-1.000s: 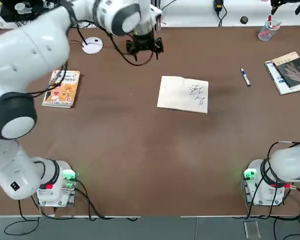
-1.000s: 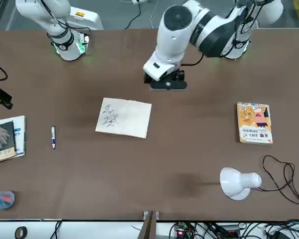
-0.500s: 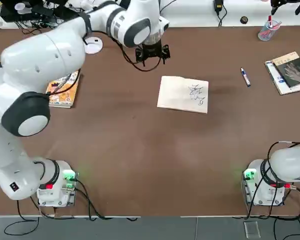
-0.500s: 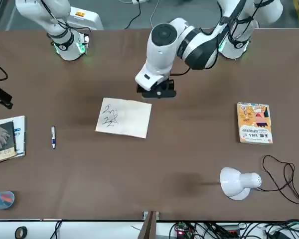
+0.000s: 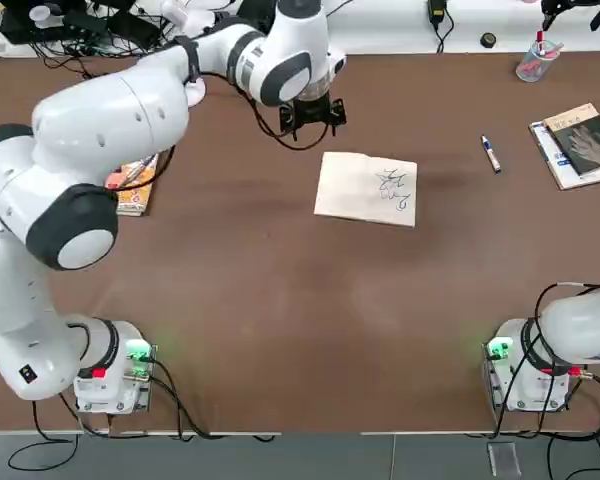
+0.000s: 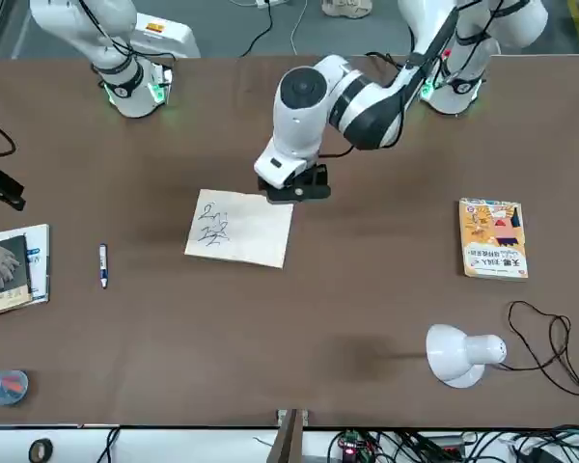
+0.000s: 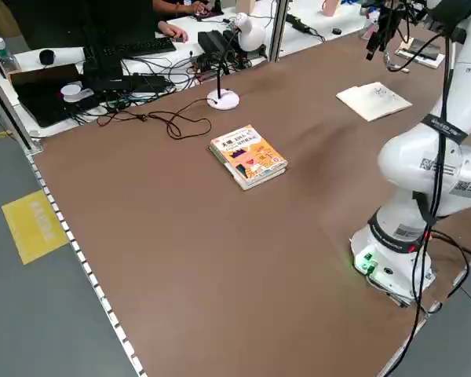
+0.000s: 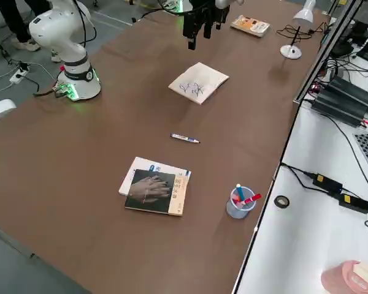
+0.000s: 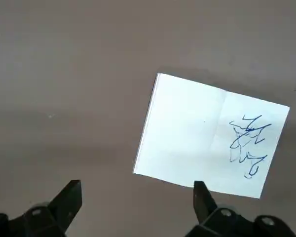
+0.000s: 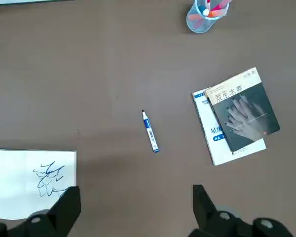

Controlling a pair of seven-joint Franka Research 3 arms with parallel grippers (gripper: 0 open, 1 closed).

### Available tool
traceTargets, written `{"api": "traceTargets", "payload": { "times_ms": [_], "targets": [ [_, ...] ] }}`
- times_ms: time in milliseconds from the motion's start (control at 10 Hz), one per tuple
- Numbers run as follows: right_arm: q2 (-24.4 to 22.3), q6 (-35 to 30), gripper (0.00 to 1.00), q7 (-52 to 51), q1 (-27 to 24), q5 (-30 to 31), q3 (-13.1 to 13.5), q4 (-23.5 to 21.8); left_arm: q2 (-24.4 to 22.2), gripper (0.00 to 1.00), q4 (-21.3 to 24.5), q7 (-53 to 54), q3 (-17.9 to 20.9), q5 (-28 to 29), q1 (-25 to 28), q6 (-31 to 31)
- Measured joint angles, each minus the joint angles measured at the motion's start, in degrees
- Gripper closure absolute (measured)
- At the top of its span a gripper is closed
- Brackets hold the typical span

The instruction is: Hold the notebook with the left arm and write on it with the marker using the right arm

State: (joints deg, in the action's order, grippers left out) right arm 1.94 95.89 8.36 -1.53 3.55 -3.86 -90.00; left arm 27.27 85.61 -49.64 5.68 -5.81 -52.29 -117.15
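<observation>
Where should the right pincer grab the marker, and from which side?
Around the middle of the marker's barrel, coming straight down from above. It lies flat and alone on the table, slim and straight, so the right pincer, open and with nothing between its fingers, should probably straddle it crosswise, one finger along each long side.

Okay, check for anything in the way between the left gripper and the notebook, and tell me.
Nothing visible stands in the way. The left gripper hangs open above the table, beside the notebook on its far-left side, and only bare tabletop shows between them.
</observation>
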Motion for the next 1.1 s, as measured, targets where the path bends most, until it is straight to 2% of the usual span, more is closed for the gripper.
{"api": "traceTargets", "payload": {
  "times_ms": [300, 700, 1100],
  "targets": [
    [0.0, 0.0, 0.0, 0.0, 0.02, 0.0, -0.01, -0.01, 2.43, 0.0, -0.05, -0.57, -0.14, -0.01, -0.04, -3.99],
    [0.0, 0.0, 0.0, 0.0, 0.51, 0.0, -0.03, -0.01, 7.42, 0.0, -0.06, -2.89, -0.86, -0.01, -0.65, -13.31],
    [-0.05, -0.24, 0.0, 0.0, 0.56, 0.0, 0.0, -0.01, 11.86, 0.0, -0.31, -2.95, -0.82, 0.05, -0.84, -17.25]
  ]
}}
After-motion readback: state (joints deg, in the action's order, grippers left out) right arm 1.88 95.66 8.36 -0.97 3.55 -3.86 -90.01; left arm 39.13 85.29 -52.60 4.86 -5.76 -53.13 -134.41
